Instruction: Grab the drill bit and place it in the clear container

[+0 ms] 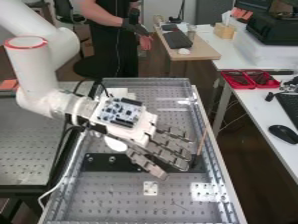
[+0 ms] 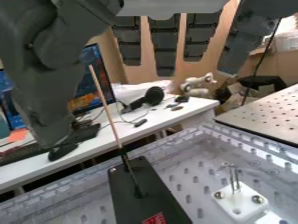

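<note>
A slender rod (image 2: 104, 97) is standing near an end of the black plate (image 2: 159, 192), leaning slightly, tan above, dark below. The hand (image 1: 167, 152) is hovering with fingers straight and apart.

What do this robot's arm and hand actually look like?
The arm is smooth, white and tubular, with a red ring around one rounded part. Black cables loop near its wrist. The hand has a pale housing with an exposed circuit board on its back; its fingers are dark grey and blocky.

White side desk (image 1: 257, 106) w/ kbd (image 1: 290, 106), mouse (image 1: 284, 133) & red trays (image 1: 249, 79) near grey-brown floor.
</note>
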`<state>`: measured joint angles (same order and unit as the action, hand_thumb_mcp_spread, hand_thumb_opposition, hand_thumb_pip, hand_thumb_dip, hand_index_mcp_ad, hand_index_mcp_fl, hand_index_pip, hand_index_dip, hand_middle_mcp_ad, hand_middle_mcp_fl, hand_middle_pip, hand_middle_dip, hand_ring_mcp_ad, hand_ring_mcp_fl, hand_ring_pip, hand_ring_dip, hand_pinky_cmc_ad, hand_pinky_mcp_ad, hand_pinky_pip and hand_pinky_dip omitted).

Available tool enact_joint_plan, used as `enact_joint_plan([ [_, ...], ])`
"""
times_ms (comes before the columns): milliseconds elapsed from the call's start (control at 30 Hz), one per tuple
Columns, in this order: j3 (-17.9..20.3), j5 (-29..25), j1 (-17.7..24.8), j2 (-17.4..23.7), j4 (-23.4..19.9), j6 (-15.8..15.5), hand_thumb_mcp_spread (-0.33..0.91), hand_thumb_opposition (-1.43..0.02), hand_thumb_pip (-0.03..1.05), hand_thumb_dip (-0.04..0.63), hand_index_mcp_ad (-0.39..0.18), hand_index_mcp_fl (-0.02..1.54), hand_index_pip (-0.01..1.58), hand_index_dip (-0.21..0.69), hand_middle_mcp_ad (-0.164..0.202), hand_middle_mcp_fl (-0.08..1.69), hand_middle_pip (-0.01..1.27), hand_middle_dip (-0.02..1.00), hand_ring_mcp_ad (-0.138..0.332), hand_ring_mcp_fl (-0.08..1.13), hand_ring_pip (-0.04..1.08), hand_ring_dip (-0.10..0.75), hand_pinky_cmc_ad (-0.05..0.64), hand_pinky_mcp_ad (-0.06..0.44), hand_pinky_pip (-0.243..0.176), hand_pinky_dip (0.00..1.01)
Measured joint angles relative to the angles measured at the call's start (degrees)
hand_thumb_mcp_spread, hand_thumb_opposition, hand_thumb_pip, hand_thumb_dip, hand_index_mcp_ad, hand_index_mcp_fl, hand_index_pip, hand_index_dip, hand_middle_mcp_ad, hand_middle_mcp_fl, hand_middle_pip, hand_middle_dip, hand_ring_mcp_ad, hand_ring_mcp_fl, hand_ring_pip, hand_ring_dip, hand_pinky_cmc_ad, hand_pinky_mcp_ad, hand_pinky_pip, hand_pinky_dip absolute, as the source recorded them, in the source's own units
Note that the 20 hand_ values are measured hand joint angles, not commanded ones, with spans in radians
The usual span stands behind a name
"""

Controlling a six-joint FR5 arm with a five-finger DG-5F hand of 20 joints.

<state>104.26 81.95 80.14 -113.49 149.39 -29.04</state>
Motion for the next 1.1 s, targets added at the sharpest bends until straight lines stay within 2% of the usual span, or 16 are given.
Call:
enact_joint_plan([
  [100, -0.72, 0.73, -0.18, -0.63, 0.56, -0.36, 0.27, -0.73, 0.64, 0.126, -0.040, 0.05, 0.33, 0.010, 0.122, 0.17, 0.15, 0.22, 0.129, 0.00, 0.09, 0.024, 0.328, 0.265, -0.110, 0.42],
  [233, -1.67, 1.79, -0.39, -1.53, 0.88, -0.80, 0.28, -0.73, 0.65, 0.175, -0.042, 0.06, 0.53, 0.012, 0.122, 0.24, 0.14, 0.32, 0.129, 0.00, 0.09, 0.056, 0.325, 0.265, -0.110, 0.43],
  [333, -2.27, 2.27, -0.58, -1.99, 0.96, -0.90, 0.30, -0.72, 0.74, 0.194, -0.059, 0.05, 0.71, 0.012, 0.124, 0.23, 0.15, 0.38, 0.129, 0.01, 0.09, 0.072, 0.325, 0.253, -0.110, 0.43],
  [400, -2.73, 2.46, -0.70, -2.31, 1.15, -0.87, 0.30, -0.75, 0.75, 0.223, -0.065, 0.04, 0.79, 0.012, 0.120, 0.23, 0.15, 0.43, 0.133, 0.02, 0.09, 0.101, 0.325, 0.248, -0.110, 0.44],
  [533, -3.46, 2.85, -0.91, -2.92, 1.30, -0.89, 0.30, -0.76, 0.79, 0.269, -0.072, 0.02, 0.97, 0.014, 0.120, 0.23, 0.15, 0.48, 0.131, 0.03, 0.08, 0.131, 0.325, 0.248, -0.110, 0.45],
  [600, -3.80, 2.85, -0.96, -3.27, 1.36, -0.91, 0.30, -0.77, 0.80, 0.269, -0.084, 0.02, 1.05, 0.012, 0.117, 0.21, 0.15, 0.48, 0.133, 0.04, 0.09, 0.147, 0.325, 0.246, -0.110, 0.45],
  [667, -4.23, 2.77, -1.01, -3.70, 1.59, -0.86, 0.30, -0.79, 0.80, 0.300, -0.084, 0.02, 1.08, 0.024, 0.115, 0.21, 0.14, 0.49, 0.129, 0.05, 0.09, 0.159, 0.325, 0.241, -0.110, 0.44],
  [767, -5.26, 2.53, -1.09, -4.66, 2.43, -0.59, 0.30, -0.80, 0.80, 0.330, -0.084, 0.02, 1.18, 0.082, 0.117, 0.21, 0.15, 0.52, 0.133, 0.06, 0.09, 0.176, 0.325, 0.239, -0.110, 0.44],
  [1000, -7.15, 3.01, -1.24, -6.61, 2.98, -0.31, 0.32, -0.80, 0.80, 0.332, -0.087, 0.02, 1.38, 0.220, 0.113, 0.17, 0.16, 0.53, 0.129, 0.06, 0.08, 0.176, 0.326, 0.232, -0.110, 0.43],
  [1100, -7.48, 3.25, -1.33, -7.07, 2.58, -0.40, 0.36, -0.80, 0.79, 0.333, -0.087, 0.02, 1.42, 0.253, 0.113, 0.17, 0.16, 0.54, 0.129, 0.06, 0.09, 0.192, 0.323, 0.227, -0.108, 0.41],
])
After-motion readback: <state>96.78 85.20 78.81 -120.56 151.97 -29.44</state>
